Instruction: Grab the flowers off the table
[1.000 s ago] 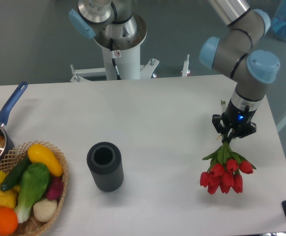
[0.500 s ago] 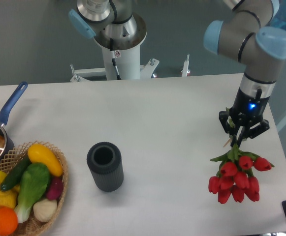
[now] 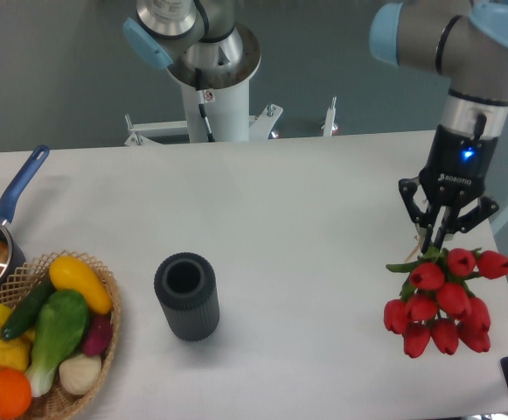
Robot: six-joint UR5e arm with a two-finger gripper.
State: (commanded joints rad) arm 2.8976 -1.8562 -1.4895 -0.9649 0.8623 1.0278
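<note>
While the gripper [image 3: 440,234] pinches their stems, the flowers [image 3: 446,300] hang over the table's [image 3: 280,219] right edge.
Stems mostly hidden between the fingers; wrist lettering too small to read.

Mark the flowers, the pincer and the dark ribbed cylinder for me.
flowers [image 3: 447,301]: fixed camera, on a red tulip head in the middle of the bunch.
pincer [image 3: 442,238]: fixed camera, between its fingertips, at the stems.
dark ribbed cylinder [image 3: 188,308]: fixed camera, on its outer ribbed wall.
</note>
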